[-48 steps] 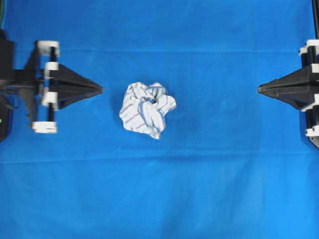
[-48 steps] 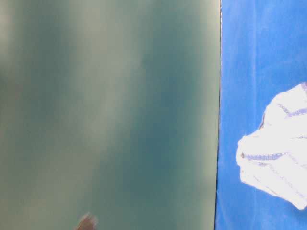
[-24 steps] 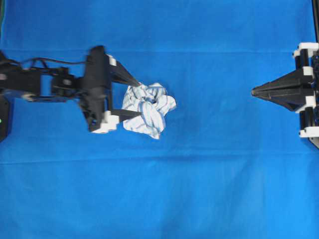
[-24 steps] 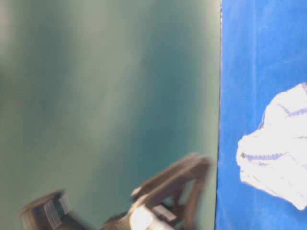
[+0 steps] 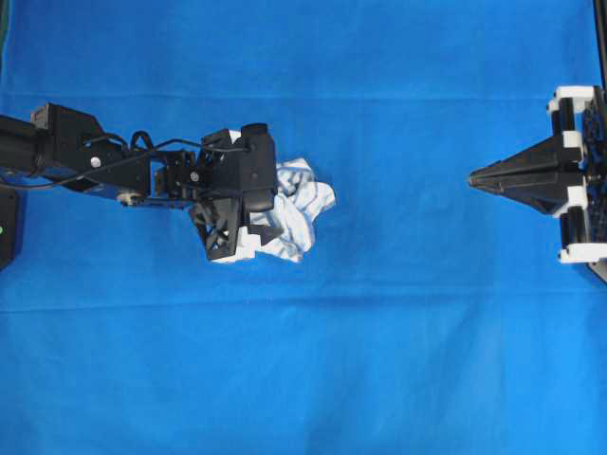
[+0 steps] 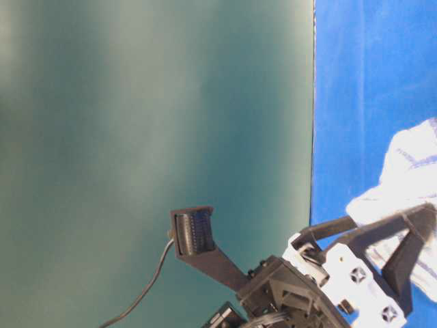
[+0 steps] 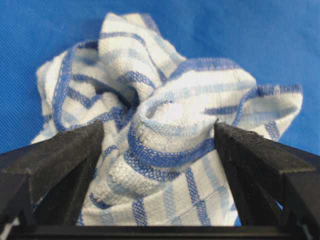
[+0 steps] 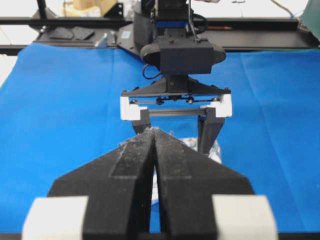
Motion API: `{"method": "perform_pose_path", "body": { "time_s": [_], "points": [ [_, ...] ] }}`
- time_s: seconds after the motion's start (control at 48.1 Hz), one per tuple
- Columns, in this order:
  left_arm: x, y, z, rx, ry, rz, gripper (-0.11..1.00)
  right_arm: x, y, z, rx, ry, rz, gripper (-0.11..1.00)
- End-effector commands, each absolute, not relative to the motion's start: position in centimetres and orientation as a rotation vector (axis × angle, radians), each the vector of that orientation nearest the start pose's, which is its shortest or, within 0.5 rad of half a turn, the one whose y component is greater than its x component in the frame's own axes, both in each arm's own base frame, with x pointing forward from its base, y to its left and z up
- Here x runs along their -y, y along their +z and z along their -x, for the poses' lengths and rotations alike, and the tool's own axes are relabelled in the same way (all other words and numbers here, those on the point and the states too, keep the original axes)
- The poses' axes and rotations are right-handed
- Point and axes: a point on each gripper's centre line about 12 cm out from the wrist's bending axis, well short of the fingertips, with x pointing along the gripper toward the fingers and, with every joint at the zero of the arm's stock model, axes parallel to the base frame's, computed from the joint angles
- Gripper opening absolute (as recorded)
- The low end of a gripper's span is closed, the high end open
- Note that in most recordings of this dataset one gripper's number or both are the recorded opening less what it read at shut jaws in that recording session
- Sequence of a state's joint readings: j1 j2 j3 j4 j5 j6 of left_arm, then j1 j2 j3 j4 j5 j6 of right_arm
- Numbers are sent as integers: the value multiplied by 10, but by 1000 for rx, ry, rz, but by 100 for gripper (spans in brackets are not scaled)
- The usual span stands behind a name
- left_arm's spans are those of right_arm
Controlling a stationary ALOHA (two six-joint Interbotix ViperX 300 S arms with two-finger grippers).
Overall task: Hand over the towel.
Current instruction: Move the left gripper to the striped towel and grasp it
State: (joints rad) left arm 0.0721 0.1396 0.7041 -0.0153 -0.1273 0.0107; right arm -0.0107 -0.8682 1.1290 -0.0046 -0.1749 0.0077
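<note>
A plain blue sheet point(image 5: 398, 360) covers the tabletop, and the crumpled striped towel point(image 5: 302, 204) lies on it left of the middle. The left gripper point(image 7: 159, 150) is down over the towel with its jaws spread wide, one finger point(image 7: 60, 160) on either side of the bundle. The right gripper point(image 5: 474, 177) hangs well apart at the right edge, jaws pressed together on nothing.

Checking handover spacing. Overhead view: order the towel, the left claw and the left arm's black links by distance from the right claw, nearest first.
1. The towel: crumpled at mid-sheet, its right edge the closest thing to the right claw.
2. The left claw: open, straddling the towel's left part.
3. The left arm's black links: far left of the blue sheet.
</note>
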Motion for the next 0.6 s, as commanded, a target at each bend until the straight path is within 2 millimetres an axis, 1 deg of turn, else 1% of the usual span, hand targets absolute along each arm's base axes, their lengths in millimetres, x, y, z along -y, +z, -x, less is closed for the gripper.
{"method": "perform_pose_path", "body": {
  "time_s": [0.0, 0.042, 0.104, 0.146, 0.229, 0.291, 0.374, 0.416, 0.582],
  "points": [
    [-31, 125, -394, -685, 79, 32, 92, 2, 284, -219, -74, -10, -4, 0],
    [-32, 125, -394, -685, 81, 32, 90, 2, 285, -219, -71, -10, -4, 0],
    [-32, 126, -395, -682, 80, 31, 80, 3, 284, -219, -72, -11, -2, 0],
    [-32, 126, -395, -682, 80, 29, 70, 3, 285, -219, -71, -11, -2, 0],
    [-32, 130, -396, -672, 79, 28, 46, 2, 284, -219, -75, -10, -2, 0],
    [-32, 138, -397, -647, 80, 28, 27, 3, 284, -219, -75, -11, -2, 0],
    [-32, 152, -398, -604, 81, 28, 9, 3, 284, -220, -75, -11, -2, 0],
    [-32, 161, -398, -576, 81, 27, 6, 3, 283, -220, -78, -11, -2, 0],
    [-31, 204, -395, -440, 79, 20, 6, 3, 284, -220, -81, -11, -2, 0]
  ]
}}
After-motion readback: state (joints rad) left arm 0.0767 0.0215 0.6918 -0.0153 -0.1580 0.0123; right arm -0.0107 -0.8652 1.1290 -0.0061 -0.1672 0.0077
